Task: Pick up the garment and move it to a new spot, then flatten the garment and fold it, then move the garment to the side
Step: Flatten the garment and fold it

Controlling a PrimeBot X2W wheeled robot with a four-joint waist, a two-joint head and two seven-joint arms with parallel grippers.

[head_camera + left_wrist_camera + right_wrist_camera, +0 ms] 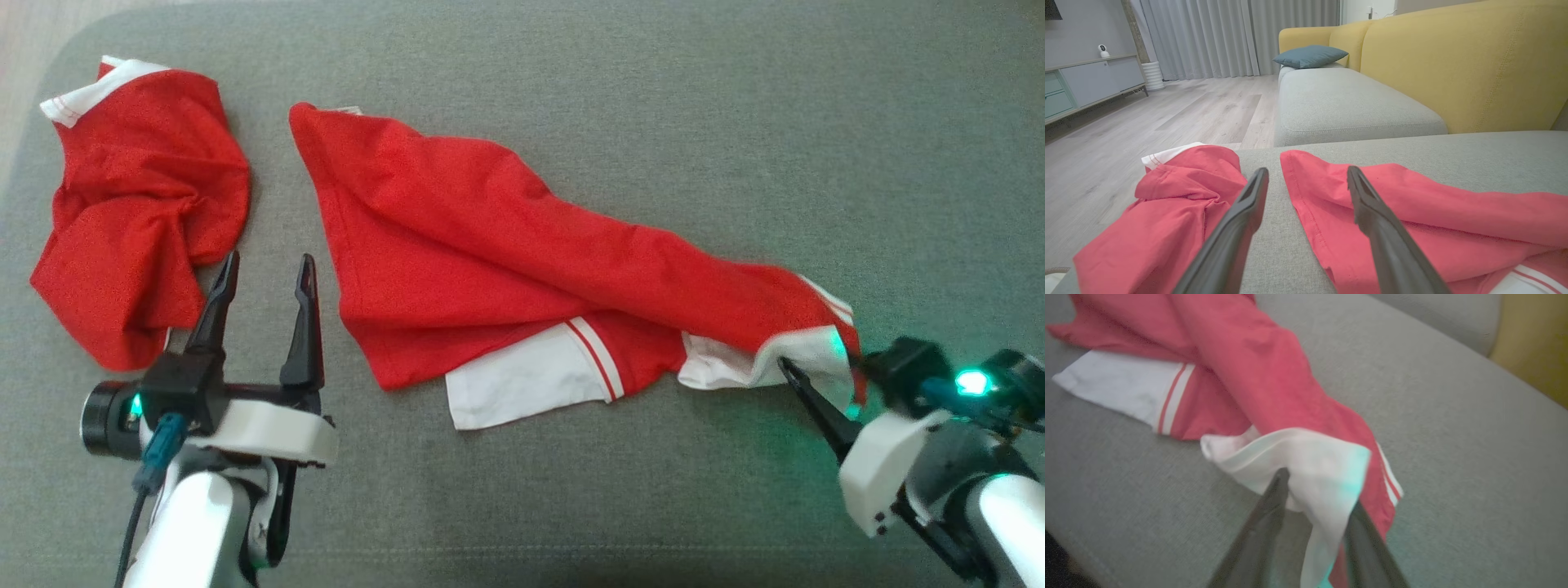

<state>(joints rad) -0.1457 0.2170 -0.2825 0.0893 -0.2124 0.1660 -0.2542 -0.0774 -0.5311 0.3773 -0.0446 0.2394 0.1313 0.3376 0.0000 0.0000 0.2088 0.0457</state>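
Observation:
The garment [506, 245] is a red shirt with white, red-striped sleeves, lying stretched and creased across the grey cushion; it also shows in the left wrist view [1412, 212] and the right wrist view [1274, 375]. My right gripper [820, 367] is at its right end. Its fingers stand apart there, with the white sleeve cuff [1306, 461] draped between and over them [1316, 490], slightly raised off the cushion. My left gripper [268, 263] is open and empty, hovering over bare cushion just left of the garment's hem [1306, 171].
A second red garment [139, 212] [1167, 212] lies crumpled at the cushion's left end, close to my left fingers. The grey cushion [653, 82] stretches wide behind. A yellow backrest [1453, 61], a blue pillow [1310, 55] and wooden floor [1167, 106] lie beyond.

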